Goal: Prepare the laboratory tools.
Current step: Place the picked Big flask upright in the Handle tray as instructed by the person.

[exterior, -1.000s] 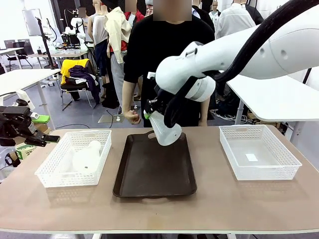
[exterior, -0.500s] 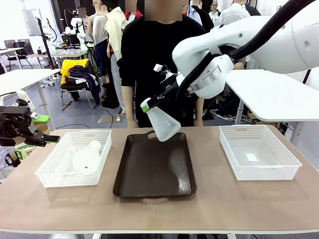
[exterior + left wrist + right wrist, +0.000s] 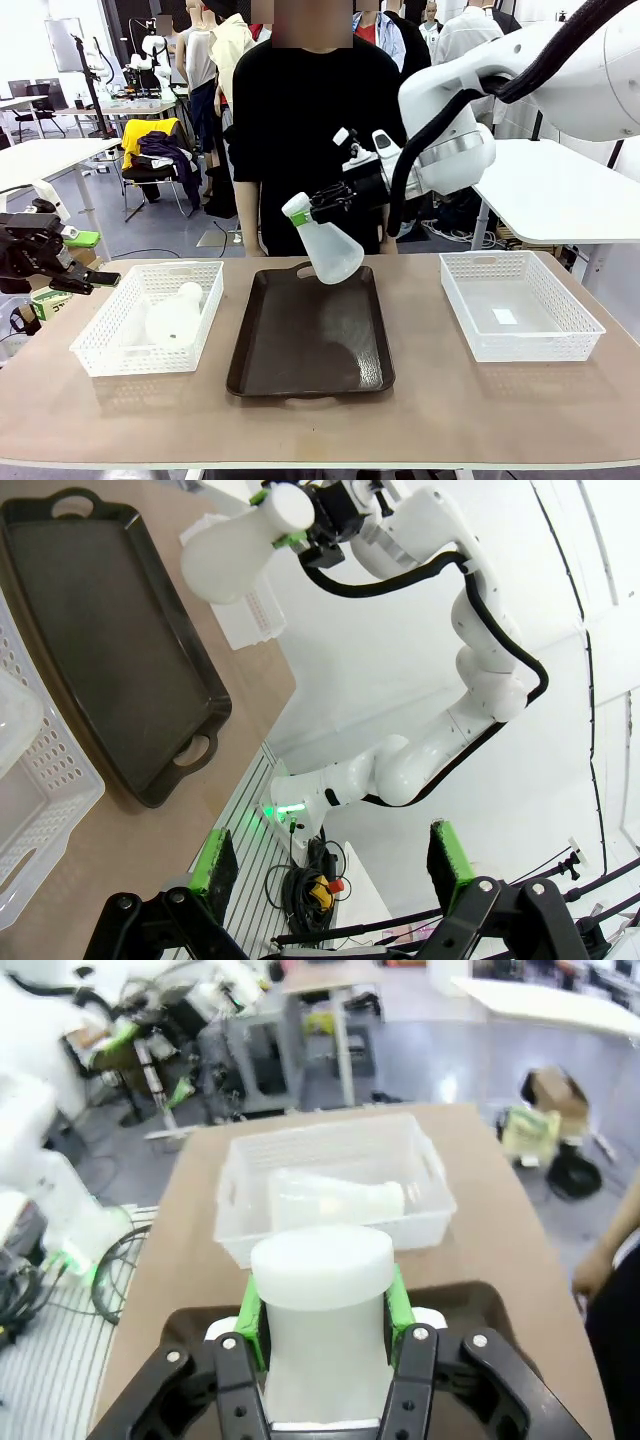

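Right end effector [image 3: 300, 212] clamped the flask [image 3: 330, 258] by its neck, tilted above the tray [image 3: 300, 350]; released so, it might topple.

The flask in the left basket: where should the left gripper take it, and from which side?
Probably by its narrow neck, from above. The flask lies on its side in the white basket, whose walls block a sideways approach, and its base looks too wide for the open left gripper.

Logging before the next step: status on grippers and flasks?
Right gripper shut on first flask, by the neck, tilted above the tray. Left gripper open, empty, left of table. Second flask lying in left basket. Nothing blocking tray.
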Robot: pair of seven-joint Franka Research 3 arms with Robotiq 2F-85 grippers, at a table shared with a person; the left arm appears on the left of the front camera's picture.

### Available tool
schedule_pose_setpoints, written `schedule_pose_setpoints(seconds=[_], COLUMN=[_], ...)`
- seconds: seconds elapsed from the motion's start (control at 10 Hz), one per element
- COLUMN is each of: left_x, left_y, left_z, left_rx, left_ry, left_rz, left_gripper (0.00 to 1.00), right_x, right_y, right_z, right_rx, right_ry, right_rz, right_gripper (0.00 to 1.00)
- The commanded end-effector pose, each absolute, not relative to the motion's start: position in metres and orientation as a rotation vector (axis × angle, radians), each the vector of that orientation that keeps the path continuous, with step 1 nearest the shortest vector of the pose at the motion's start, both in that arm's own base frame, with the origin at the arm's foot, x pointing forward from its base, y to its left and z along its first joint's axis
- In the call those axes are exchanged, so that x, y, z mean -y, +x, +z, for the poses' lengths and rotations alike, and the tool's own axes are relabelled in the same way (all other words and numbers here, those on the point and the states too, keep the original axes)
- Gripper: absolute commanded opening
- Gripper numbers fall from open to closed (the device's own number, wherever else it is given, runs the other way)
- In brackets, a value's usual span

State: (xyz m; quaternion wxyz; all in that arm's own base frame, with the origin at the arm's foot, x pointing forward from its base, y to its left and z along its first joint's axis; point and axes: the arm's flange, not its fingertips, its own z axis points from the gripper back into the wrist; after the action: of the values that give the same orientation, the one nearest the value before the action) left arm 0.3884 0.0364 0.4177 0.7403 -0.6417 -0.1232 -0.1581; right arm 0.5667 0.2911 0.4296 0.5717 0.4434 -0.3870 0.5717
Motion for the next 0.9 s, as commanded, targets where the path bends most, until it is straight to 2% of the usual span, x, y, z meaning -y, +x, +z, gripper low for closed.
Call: schedule_pose_setpoints(seconds=[0.0, 0.3, 0.4, 0.8], left_x=[-0.0375, -0.0375, -0.0375, -0.0375], left_y=[0.3877, 0.3877, 0.3877, 0.3877], left_z=[0.4202, 0.4202, 0.4202, 0.4202], left_rx=[0.282, 0.282, 0.282, 0.282], left_ry=[-1.418, -1.418, -1.418, -1.418], left_rz=[-0.355, -0.355, -0.355, -0.355], left_gripper=[1.0, 1.0, 1.0, 1.0], right_x=[-0.2794, -0.2724, -0.2771, -0.2771], right_y=[0.5517, 0.554, 0.5585, 0.5585], right_z=[0.4182, 0.4098, 0.4166, 0.4166], right_rx=[0.974, 1.029, 0.979, 0.979], right_ry=[1.144, 1.2, 1.164, 1.164], right_rz=[1.419, 1.428, 1.448, 1.448], right_gripper=[0.0, 0.0, 0.0, 0.0])
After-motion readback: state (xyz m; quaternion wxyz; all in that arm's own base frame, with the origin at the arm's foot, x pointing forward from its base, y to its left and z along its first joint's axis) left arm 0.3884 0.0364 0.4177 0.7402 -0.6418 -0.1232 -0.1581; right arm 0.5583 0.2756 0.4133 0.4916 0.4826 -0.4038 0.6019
